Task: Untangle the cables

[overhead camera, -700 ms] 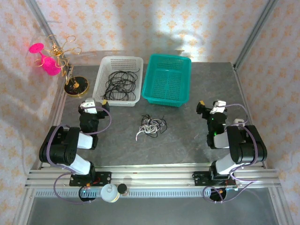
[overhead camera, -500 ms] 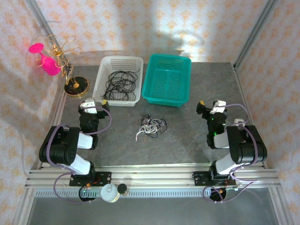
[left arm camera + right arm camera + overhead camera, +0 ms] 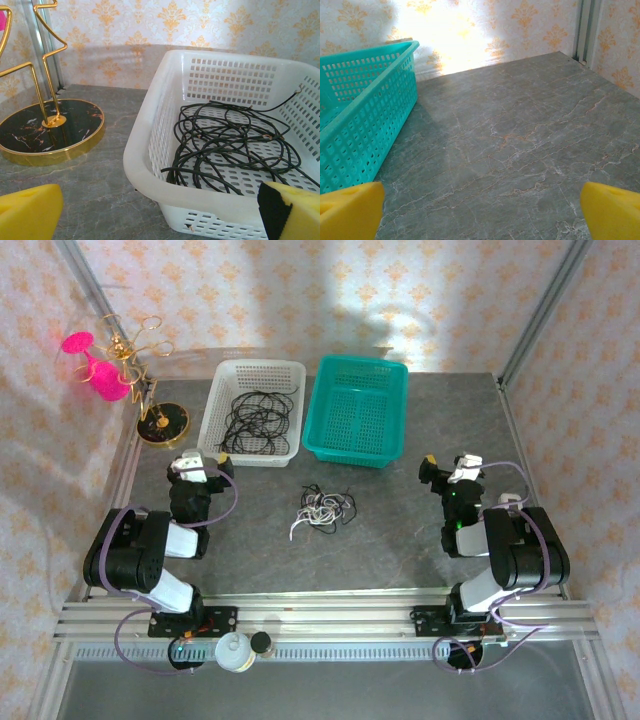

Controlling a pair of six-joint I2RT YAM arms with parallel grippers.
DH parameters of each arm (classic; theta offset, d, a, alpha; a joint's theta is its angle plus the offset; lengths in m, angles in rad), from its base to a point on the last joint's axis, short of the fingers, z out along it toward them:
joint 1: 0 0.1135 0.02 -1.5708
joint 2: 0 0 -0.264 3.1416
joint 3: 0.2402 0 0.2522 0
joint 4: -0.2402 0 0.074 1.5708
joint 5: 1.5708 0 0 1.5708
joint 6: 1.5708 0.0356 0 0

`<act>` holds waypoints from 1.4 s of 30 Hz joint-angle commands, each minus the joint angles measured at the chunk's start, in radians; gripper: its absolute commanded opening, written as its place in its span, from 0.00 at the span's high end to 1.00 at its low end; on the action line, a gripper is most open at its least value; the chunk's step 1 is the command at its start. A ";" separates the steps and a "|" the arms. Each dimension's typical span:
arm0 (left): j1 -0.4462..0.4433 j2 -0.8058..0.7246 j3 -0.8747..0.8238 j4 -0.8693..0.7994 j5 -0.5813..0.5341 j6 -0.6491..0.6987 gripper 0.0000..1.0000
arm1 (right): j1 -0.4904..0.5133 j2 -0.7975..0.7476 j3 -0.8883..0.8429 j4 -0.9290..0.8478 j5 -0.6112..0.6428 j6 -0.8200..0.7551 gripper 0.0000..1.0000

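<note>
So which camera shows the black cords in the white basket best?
The left wrist view: the black cords lie close up in the white basket, loops distinct. The top external view shows them small, as a dark scribble. The right wrist view faces the teal basket.

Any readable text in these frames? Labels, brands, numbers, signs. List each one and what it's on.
No readable text anywhere.
White basket, teal basket, gold stand, cables: no print on them.
Wallpaper: floral ornaments, no letters.
Bottle at the front rail: too small to tell whether it has a label.
</note>
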 commanded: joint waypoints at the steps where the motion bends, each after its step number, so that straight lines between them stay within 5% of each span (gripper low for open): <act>1: 0.003 0.007 -0.011 0.036 -0.002 -0.002 0.01 | 0.001 -0.002 0.009 0.014 0.017 -0.004 0.01; 22: 0.018 0.007 -0.008 0.033 0.009 -0.019 0.01 | 0.007 -0.020 -0.022 0.054 -0.038 -0.031 0.01; 29: -0.005 -0.126 -0.089 0.065 -0.102 -0.030 0.05 | 0.022 -0.154 -0.018 -0.054 0.031 -0.018 0.00; 35: -0.042 -0.357 -0.057 -0.257 -0.153 -0.067 0.09 | 0.029 -0.394 0.083 -0.442 0.083 0.127 0.02; 37: -0.057 -0.435 -0.014 -0.435 -0.126 -0.090 0.20 | 0.023 -0.455 0.116 -0.579 -0.006 0.194 0.05; 42: -0.130 -0.617 0.071 -0.797 -0.147 -0.134 0.23 | 0.022 -0.470 0.210 -0.836 -0.204 0.421 0.22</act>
